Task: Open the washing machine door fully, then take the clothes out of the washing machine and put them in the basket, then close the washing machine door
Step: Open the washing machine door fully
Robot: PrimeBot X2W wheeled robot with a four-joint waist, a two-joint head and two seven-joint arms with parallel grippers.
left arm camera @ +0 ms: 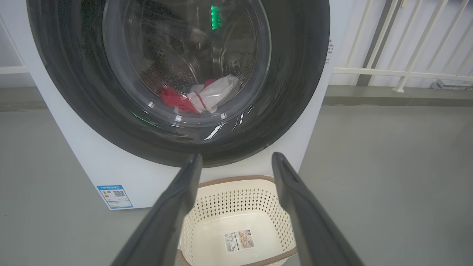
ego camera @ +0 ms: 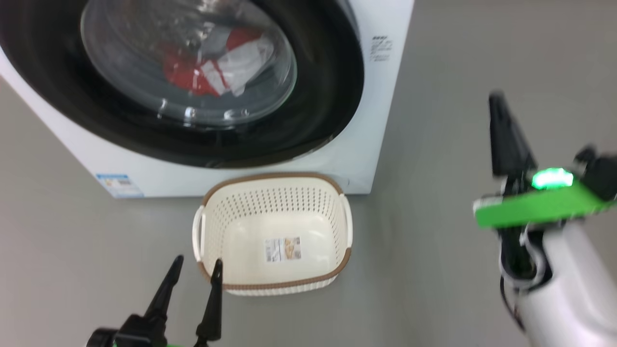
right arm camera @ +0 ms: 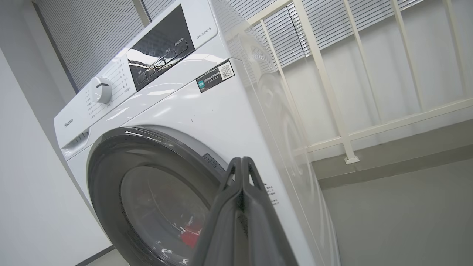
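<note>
We hold the left pincer low by the basket, spread wide, empty. The right pincer points up, pinched together, empty

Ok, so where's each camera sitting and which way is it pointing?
Head: up high, looking down at the washer, basket and floor; left tool open at lower left, right tool shut at right.
Left wrist: low, facing the closed door and basket; its own tool open.
Right wrist: low, tilted up at the washer's front and control panel; its own tool shut.
Shared: all three see red clothes behind the glass.
</note>
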